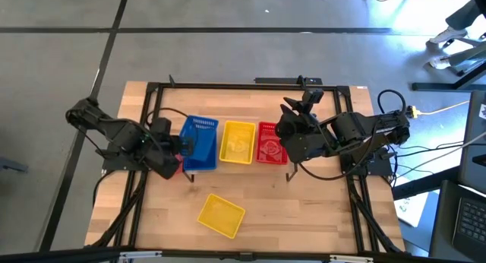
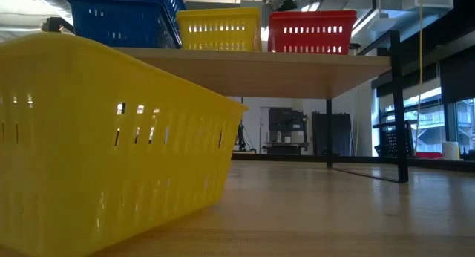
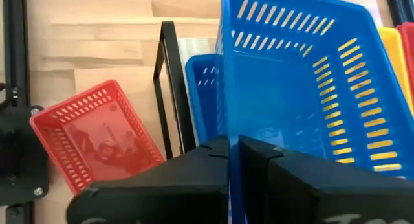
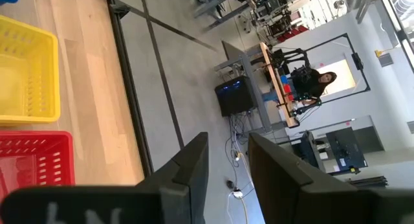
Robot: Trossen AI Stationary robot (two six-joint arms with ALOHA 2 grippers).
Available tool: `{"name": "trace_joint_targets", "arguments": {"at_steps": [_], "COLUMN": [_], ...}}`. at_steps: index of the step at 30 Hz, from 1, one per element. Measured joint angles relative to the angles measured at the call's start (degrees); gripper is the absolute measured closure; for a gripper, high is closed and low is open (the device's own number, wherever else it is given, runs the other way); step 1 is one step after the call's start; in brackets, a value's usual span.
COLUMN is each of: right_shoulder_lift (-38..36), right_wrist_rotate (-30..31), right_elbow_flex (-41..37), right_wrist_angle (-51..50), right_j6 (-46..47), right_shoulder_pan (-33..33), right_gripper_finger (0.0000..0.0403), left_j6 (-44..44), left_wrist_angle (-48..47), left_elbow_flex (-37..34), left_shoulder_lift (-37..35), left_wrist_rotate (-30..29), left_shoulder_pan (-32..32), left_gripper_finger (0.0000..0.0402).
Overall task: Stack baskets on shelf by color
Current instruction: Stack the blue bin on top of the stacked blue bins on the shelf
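so the left gripper (image 1: 181, 145) is pinched tight on the wall of a blue basket (image 1: 200, 144) over the shelf's (image 2: 297, 67) left end, right gripper (image 1: 285, 117) fingers apart beside the red stack (image 1: 270, 144), 1 yellow basket (image 1: 221, 215) loose on the table (image 1: 304, 210).

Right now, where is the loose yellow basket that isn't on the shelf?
In the high view the loose yellow basket lies on the tabletop, near its front edge, left of centre, in front of the shelf and apart from both grippers.

Glossy plastic baskets (image 1: 237, 142); smooth light-wood shelf (image 2: 297, 70).
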Motion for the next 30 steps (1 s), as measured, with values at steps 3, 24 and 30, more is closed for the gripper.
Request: {"name": "trace_joint_targets", "arguments": {"at_steps": [3,24,30], "right_shoulder_lift": [0.0,0.0,0.0], "right_wrist_rotate": [0.0,0.0,0.0], "right_elbow_flex": [0.0,0.0,0.0], "right_wrist_angle": [0.0,2.0,2.6], "right_j6": [0.0,-0.2,-0.2], "right_shoulder_pan": [0.0,0.0,0.0], "right_gripper_finger": [0.0292,0.0292,0.0292], "left_j6": [-1.3,-7.5,-8.6], "left_wrist_angle": [0.0,-0.2,-1.1], "left_elbow_flex": [0.0,0.0,0.0], "left_shoulder_lift": [1.0,1.8,1.8], "left_wrist_rotate": [0.0,1.0,1.7], "left_shoulder_pan": [-0.2,-3.7,-4.0], "left_gripper_finger": [0.0401,0.0401,0.0401]}}
